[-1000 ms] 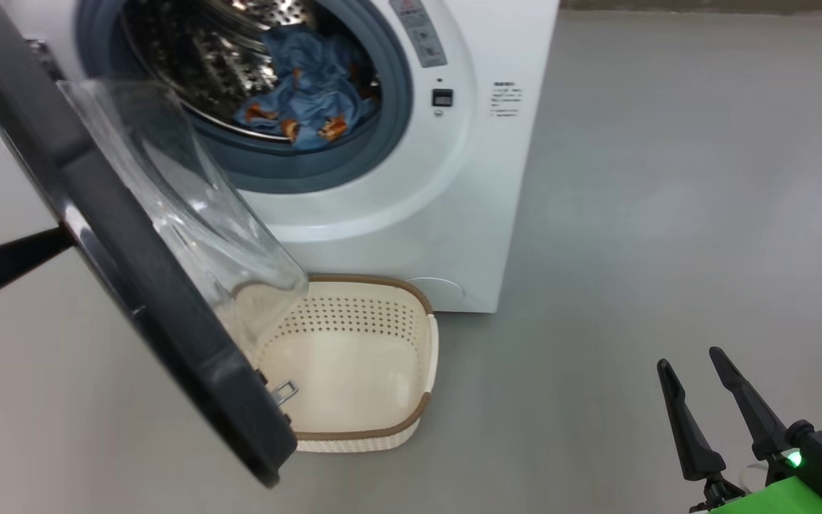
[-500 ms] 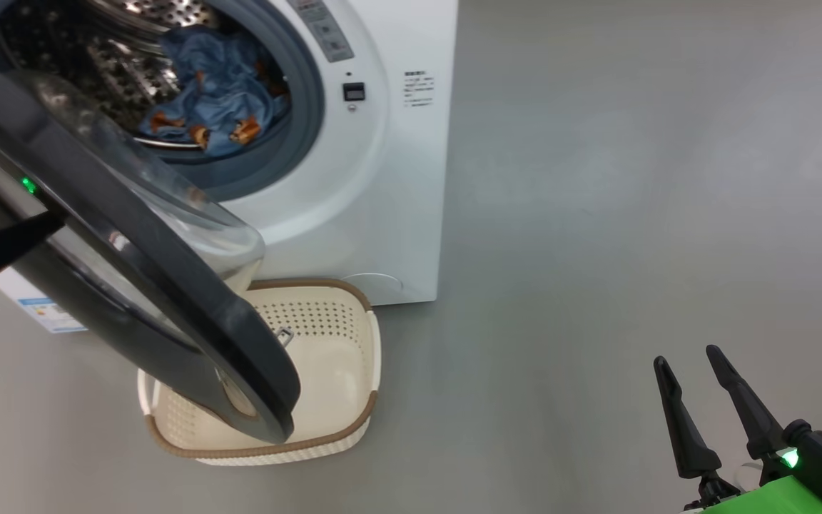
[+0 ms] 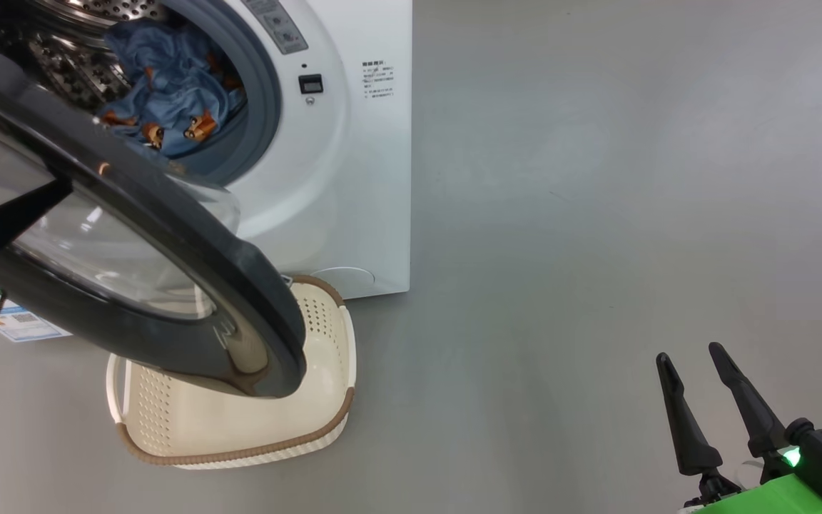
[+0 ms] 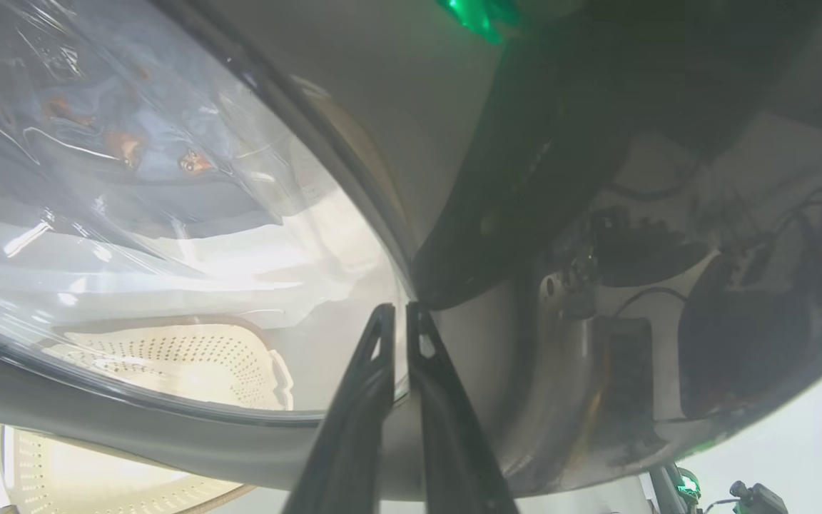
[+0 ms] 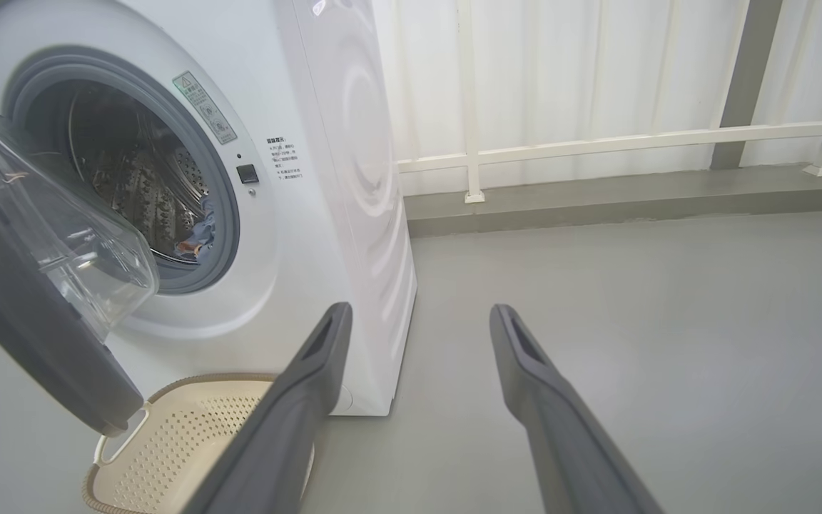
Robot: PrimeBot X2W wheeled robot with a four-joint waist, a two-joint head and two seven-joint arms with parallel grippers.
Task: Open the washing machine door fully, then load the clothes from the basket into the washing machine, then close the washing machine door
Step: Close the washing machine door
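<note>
The white washing machine [image 3: 354, 178] stands at the upper left, and the blue clothes [image 3: 168, 93] with orange figures lie in its steel drum. The washing machine door [image 3: 190, 235], with its black rim and clear bowl, hangs partly swung across the opening, above the cream basket [image 3: 240, 453]. No garment shows in the part of the basket I can see. My left gripper [image 3: 61, 191] is shut, its tips [image 4: 397, 310] against the door's outer face at the glass edge. My right gripper [image 3: 696, 357] stands open and holds nothing over the floor at the lower right. In the right wrist view the door [image 5: 26, 307] angles out above the basket [image 5: 190, 442].
Grey floor [image 3: 596, 214] spreads to the right of the machine. A blue-white label [image 3: 15, 321] and a thin cable show at the left edge. Behind the machine run a low curb and a white railing [image 5: 596, 143] along a pale wall.
The head camera has turned, so the machine sits further left. The door has swung from edge-on toward the opening, my shut left gripper staying on its outer face. The right gripper is unchanged.
</note>
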